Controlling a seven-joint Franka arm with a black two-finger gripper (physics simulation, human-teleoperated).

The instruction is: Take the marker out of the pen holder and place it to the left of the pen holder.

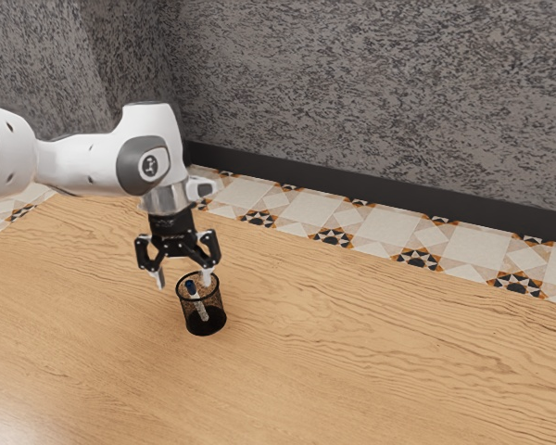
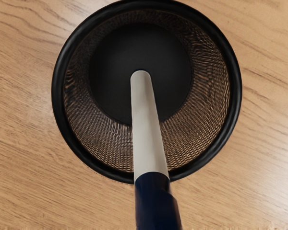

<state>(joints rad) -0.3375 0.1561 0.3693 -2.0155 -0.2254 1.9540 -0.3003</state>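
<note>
In the exterior view my gripper (image 1: 183,282) stands open just above the pen holder, its two fingers wide apart, one by the holder's rim and one out to the exterior view's left. The black mesh pen holder (image 1: 216,301) is upright on the table. Inside it leans the marker (image 1: 201,308), its dark blue cap up at the rim. Seen from my hand, the round pen holder (image 2: 58,91) surrounds the marker's white body (image 2: 146,129); the blue cap (image 2: 156,203) extends past the rim.
The wooden table (image 1: 371,362) spreads around the holder. Beyond its far edge lie a patterned tile floor (image 1: 306,218) and a grey textured wall (image 1: 380,93).
</note>
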